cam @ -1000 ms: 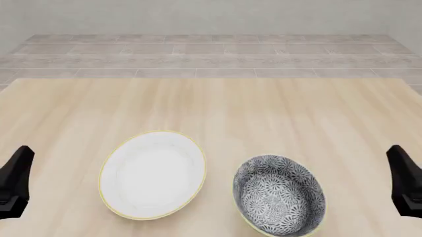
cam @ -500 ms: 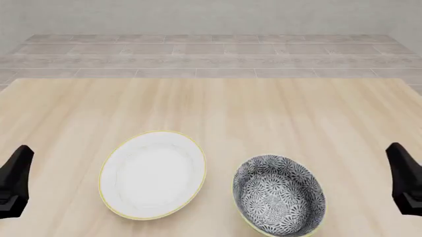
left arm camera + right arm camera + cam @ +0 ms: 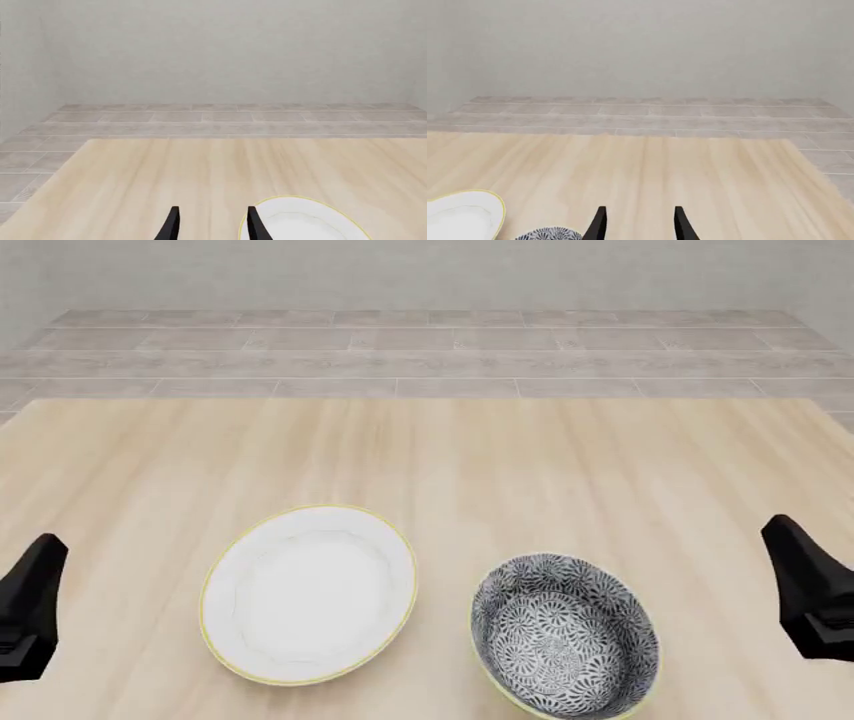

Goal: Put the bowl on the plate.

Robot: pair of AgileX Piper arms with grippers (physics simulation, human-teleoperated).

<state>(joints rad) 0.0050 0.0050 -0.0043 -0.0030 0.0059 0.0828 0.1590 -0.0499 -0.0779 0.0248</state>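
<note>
The patterned bowl [image 3: 566,638] sits upright on the table near its front edge, right of centre. Its rim also peeks into the right wrist view [image 3: 550,234]. The white plate [image 3: 310,595] with a thin yellow rim lies flat just left of the bowl, a small gap between them. It also shows in both wrist views [image 3: 300,222] [image 3: 464,215]. My left gripper [image 3: 27,610] hangs at the far left, well apart from the plate. My right gripper [image 3: 807,585] is at the far right, apart from the bowl. Both grippers [image 3: 212,225] [image 3: 639,225] stand open and hold nothing.
The light wooden table [image 3: 441,460] stretches back to a far edge. Beyond it is a grey tiled floor [image 3: 427,350] and a plain wall.
My right gripper has shifted a little up and leftward in the front view. The left gripper, bowl and plate have not moved.
</note>
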